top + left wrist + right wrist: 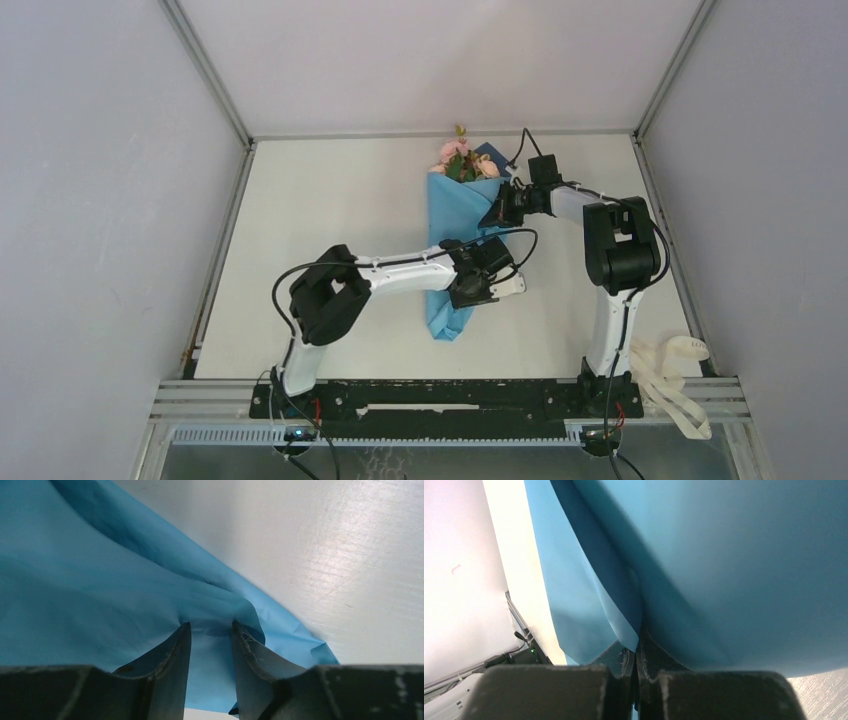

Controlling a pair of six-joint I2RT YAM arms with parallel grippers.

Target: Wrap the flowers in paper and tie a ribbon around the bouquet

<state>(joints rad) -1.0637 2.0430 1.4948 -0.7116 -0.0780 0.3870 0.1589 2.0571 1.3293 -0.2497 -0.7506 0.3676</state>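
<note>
The bouquet lies on the white table as a slim blue paper cone, narrow end toward me. Pink flowers with green leaves show at its far, wide end. My left gripper hangs over the cone's lower part. In the left wrist view it is open, both tips touching the creased paper and blue sheet showing in the gap. My right gripper is at the cone's right side. In the right wrist view it is shut on a folded edge of the paper. The cream ribbon lies loose at the near right.
Grey walls and a metal frame close in the table on the left, back and right. The ribbon rests by the right arm's base, partly over the table's near edge. A black rail runs along the front.
</note>
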